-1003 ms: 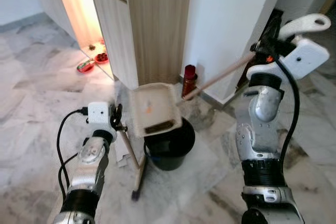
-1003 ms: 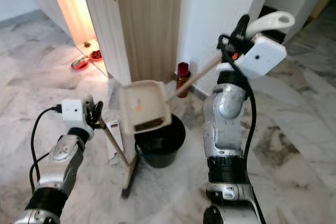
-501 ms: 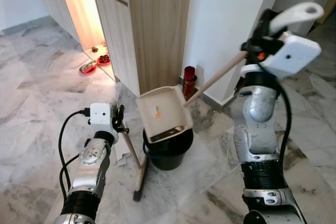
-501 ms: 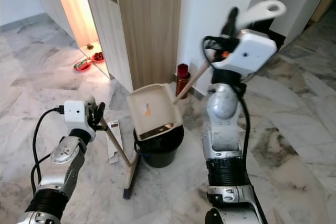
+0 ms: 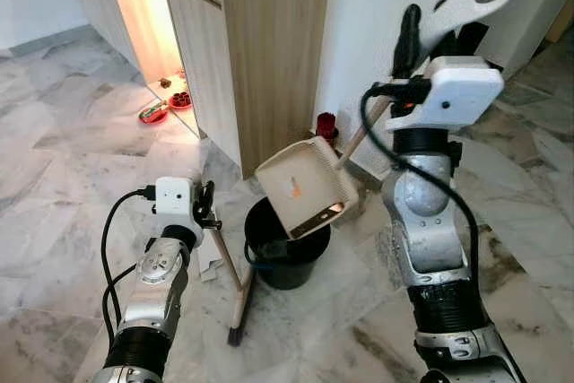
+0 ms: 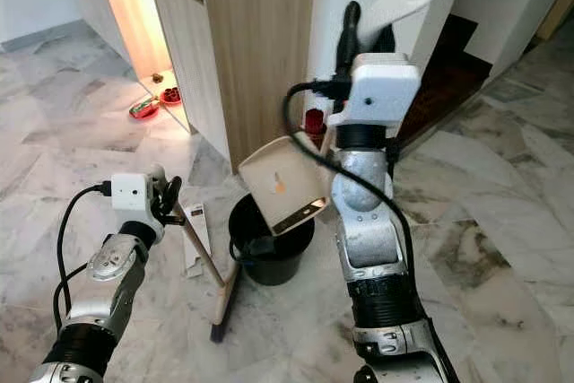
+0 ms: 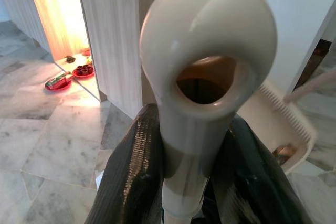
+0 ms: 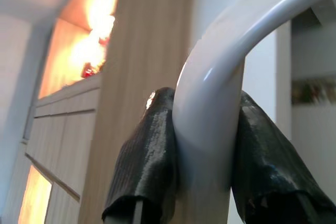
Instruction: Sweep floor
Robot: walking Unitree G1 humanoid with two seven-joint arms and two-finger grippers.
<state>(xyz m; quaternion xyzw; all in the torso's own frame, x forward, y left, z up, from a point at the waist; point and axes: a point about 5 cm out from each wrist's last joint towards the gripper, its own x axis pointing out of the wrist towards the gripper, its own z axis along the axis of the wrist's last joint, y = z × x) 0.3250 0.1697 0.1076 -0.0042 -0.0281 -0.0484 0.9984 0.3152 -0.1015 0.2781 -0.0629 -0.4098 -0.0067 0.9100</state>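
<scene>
Right gripper [image 8: 202,150], fingers clamped on the dustpan handle [image 5: 466,8], has swung the dustpan [image 5: 305,187] inward and tipped it steeper over the black bin [image 5: 285,253] than half a second ago, while left gripper [image 7: 191,150] stays closed around the broom handle [image 7: 207,77], broom [image 5: 235,275] angled beside the bin.

Grey-veined marble floor [image 5: 54,186]; a light wood cabinet [image 5: 269,33] beside a white wall [image 5: 386,15], with a warmly lit recess [image 5: 148,24] holding red dishes [image 5: 152,115]
</scene>
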